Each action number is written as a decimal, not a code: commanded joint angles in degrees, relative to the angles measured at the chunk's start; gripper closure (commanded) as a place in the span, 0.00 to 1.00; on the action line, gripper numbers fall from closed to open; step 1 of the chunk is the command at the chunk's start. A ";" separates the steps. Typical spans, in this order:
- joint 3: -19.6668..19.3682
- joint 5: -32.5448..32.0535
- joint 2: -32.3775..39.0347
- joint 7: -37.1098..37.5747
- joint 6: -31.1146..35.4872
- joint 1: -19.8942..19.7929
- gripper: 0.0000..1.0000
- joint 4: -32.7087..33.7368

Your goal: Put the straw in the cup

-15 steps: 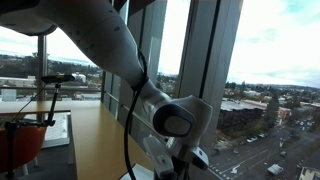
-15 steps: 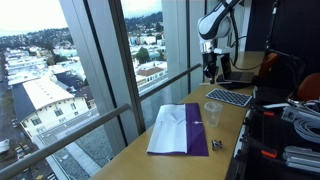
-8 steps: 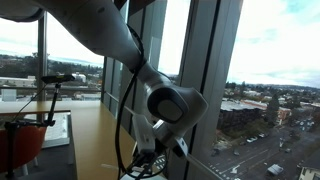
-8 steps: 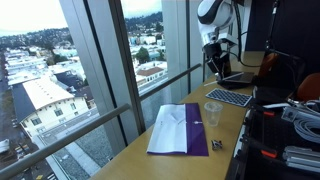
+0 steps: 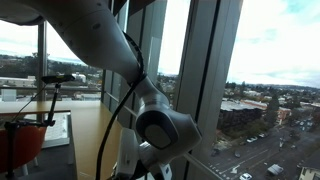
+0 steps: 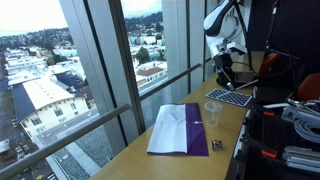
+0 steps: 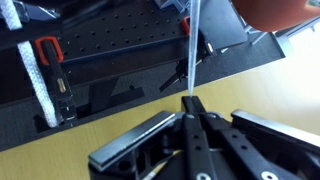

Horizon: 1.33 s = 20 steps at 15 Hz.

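Note:
In the wrist view my gripper [image 7: 190, 104] is shut on a thin white straw [image 7: 189, 50] that sticks out past the fingertips over black equipment. In an exterior view my gripper [image 6: 224, 80] hangs above the far end of the desk, well beyond the clear plastic cup [image 6: 212, 113]. The cup stands upright next to a purple-and-white cloth [image 6: 181, 130]. In an exterior view only the arm's joint [image 5: 160, 128] fills the picture; the cup and straw are hidden there.
A keyboard [image 6: 229, 98] lies on the desk [image 6: 150, 160] just past the cup. A small dark object [image 6: 217, 146] sits near the cloth. Black gear and cables [image 6: 290, 120] crowd the desk's side. Tall windows [image 6: 110, 70] run along the desk.
The arm has swung along the desk toward the cup, the gripper still shut on the straw. In the close exterior view the arm joint has shifted left.

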 commanded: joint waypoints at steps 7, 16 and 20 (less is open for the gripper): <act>-2.57 2.15 3.02 -2.36 0.33 -2.95 1.00 3.59; -0.86 8.38 9.65 -5.98 -0.74 -4.87 1.00 8.53; -0.92 8.09 9.52 -4.83 -1.65 -4.33 1.00 5.90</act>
